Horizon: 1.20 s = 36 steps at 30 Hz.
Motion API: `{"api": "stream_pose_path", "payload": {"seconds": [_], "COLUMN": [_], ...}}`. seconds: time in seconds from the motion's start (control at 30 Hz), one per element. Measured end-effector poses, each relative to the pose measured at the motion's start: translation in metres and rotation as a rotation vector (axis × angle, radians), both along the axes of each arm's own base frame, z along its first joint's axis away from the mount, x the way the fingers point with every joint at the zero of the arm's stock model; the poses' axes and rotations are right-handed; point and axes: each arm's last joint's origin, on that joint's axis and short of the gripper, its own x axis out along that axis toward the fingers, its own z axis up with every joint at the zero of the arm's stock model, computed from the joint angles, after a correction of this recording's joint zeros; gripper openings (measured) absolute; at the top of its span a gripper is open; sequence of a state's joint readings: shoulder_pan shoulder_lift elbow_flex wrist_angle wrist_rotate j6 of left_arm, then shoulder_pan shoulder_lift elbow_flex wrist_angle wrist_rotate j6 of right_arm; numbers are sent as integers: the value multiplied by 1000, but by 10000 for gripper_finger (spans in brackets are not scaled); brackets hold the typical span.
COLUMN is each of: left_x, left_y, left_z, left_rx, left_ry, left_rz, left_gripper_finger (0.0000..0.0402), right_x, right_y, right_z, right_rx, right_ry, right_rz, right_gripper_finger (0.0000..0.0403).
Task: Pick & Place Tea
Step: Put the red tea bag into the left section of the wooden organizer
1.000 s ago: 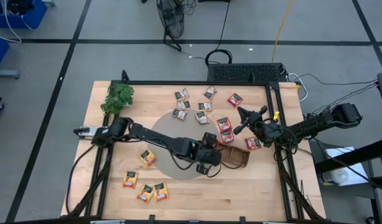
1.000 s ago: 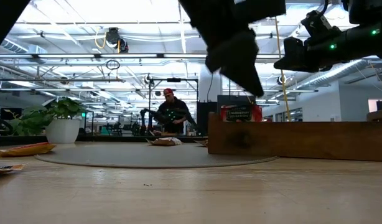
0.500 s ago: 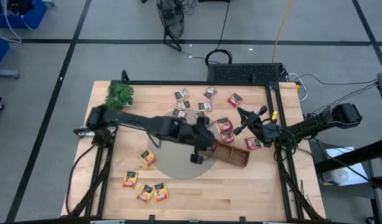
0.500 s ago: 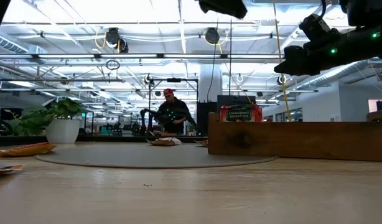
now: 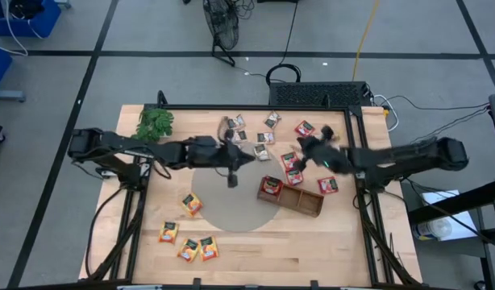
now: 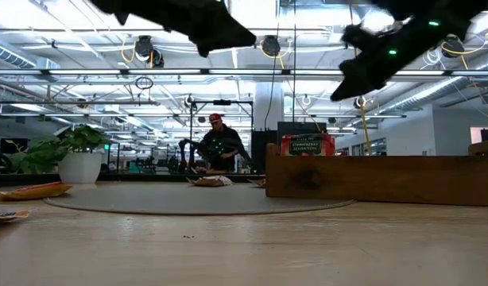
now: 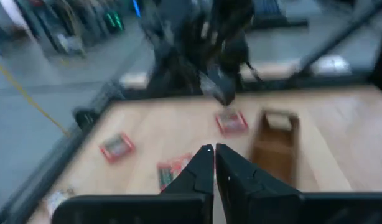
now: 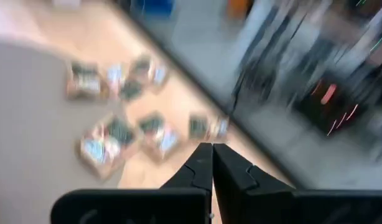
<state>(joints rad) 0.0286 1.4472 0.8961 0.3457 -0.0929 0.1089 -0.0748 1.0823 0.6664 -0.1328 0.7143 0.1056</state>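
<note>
Tea sachets lie flat over the table: red ones (image 5: 293, 167), grey-white ones (image 5: 264, 138) toward the far edge, orange-yellow ones (image 5: 189, 248) near the front left. One red sachet (image 5: 270, 187) stands in the left end of the brown wooden tray (image 5: 300, 199); the low view shows that sachet (image 6: 305, 144) upright above the tray wall (image 6: 387, 179). My left gripper (image 5: 249, 158) hangs shut and empty above the grey round mat (image 5: 231, 205), left of the tray. My right gripper (image 5: 301, 145) is shut and empty in the air over the red sachets, pointing toward the grey-white ones (image 8: 110, 134).
A green leafy plant in a white pot stands at the table's far left corner. A black frame runs along the table's far edge and sides. In the room behind, a person (image 6: 216, 147) sits at another bench. Bare wood (image 5: 312, 246) shows at the front right.
My left gripper has risen from the tray's left end and swung toward the table's far-left, over the mat, tipping up toward level. My right gripper has moved a little toward the table's left and turned. The red sachet stays standing in the tray.
</note>
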Motion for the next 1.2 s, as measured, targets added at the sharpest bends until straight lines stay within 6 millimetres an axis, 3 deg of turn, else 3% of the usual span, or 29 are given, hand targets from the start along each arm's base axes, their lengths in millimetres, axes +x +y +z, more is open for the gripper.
{"api": "stream_pose_path", "payload": {"seconds": [0.13, 0.27, 0.47, 0.6, 0.7, 0.9, 1.2], "left_x": [-17, -23, -24, -25, -25, -26, -26], "left_y": [11, 17, 23, 27, 27, 28, 27], "left_z": [-15, -27, -26, -26, -27, -31, -32], "left_rx": [3, -20, -78, -68, -65, -35, -31], "left_ry": [-63, -61, -75, -74, -56, -20, -12], "left_rz": [39, 17, -120, -100, -100, -104, -105], "left_gripper_finger": [9, 3, 40, 86, 115, 148, 157], "right_x": [10, 14, 24, 33, 36, 36, 23], "right_y": [-54, -98, -123, -134, -140, -151, -165], "right_z": [9, 0, -43, -66, -76, -90, -94], "right_rx": [184, 330, 504, 447, 412, 445, 614], "right_ry": [100, 163, 360, 478, 543, 575, 495], "right_rz": [-52, -48, -87, -168, -226, -251, -273], "right_gripper_finger": [0, 18, 134, 216, 247, 243, 172]}}
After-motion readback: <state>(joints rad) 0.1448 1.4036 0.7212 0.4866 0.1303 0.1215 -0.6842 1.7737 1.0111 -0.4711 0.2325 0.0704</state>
